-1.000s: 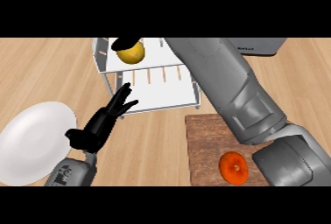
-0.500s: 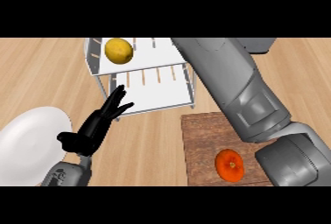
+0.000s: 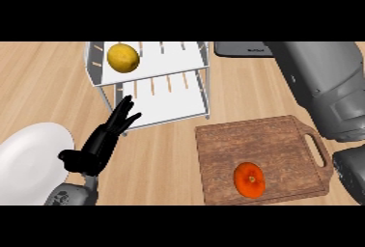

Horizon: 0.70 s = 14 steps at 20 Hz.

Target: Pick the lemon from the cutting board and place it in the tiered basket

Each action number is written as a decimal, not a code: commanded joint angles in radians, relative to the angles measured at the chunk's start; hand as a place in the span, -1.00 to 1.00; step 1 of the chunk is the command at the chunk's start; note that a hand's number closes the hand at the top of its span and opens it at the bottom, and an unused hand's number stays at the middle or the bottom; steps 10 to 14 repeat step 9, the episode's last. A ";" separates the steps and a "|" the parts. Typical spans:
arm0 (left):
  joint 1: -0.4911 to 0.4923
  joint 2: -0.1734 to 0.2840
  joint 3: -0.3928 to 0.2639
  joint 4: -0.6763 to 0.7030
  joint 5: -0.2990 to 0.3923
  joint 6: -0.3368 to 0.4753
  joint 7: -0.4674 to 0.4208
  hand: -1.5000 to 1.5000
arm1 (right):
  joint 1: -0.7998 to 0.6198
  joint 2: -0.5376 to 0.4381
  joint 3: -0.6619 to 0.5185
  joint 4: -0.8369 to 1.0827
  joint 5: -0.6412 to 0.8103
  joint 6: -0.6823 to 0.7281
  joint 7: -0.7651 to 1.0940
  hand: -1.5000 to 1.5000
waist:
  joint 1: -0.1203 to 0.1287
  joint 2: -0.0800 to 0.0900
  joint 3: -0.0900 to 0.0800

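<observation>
The yellow lemon (image 3: 122, 58) lies on the upper shelf of the white tiered basket (image 3: 173, 103), at the shelf's left end, with no hand on it. My left hand (image 3: 100, 144) rests open at the lower left, fingers pointing up towards the basket's front corner and holding nothing. Only the grey right forearm (image 3: 322, 82) shows, along the right edge; its hand is outside the view. The wooden cutting board (image 3: 246, 140) lies at the lower right, in front of the basket.
An orange round fruit (image 3: 249, 179) sits on the cutting board near its front edge. A white plate (image 3: 28, 154) lies at the left edge beside my left hand. A grey appliance (image 3: 241, 48) stands behind the basket's right side.
My right hand has let go of the lemon on the top shelf and drawn back to the right, out of view. The view has shifted slightly. The left hand stays put.
</observation>
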<state>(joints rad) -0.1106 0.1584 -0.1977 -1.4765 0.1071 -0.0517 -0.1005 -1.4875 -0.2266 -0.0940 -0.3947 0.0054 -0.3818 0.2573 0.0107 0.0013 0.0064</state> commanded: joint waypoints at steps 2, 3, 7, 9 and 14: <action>0.003 0.038 0.064 0.041 -0.002 0.028 0.050 0.00 | 0.098 -0.153 -0.090 -0.065 -0.071 0.075 -0.093 -1.00 | -0.013 0.002 -0.005; 0.048 0.028 0.040 0.052 -0.010 0.021 0.021 0.00 | 0.153 -0.160 -0.111 -0.073 -0.092 0.093 -0.135 -1.00 | -0.013 0.002 -0.005; 0.033 0.020 0.030 0.034 -0.015 0.022 0.044 0.00 | 0.238 -0.299 -0.137 -0.051 -0.115 0.275 -0.177 -1.00 | -0.007 0.006 -0.005; 0.075 0.034 0.051 0.052 0.016 -0.010 0.004 0.00 | 0.282 -0.355 -0.142 -0.065 -0.130 0.381 -0.189 -1.00 | -0.011 0.004 -0.005; 0.075 0.034 0.051 0.052 0.016 -0.010 0.004 0.00 | 0.282 -0.355 -0.142 -0.065 -0.130 0.381 -0.189 -1.00 | -0.011 0.004 -0.005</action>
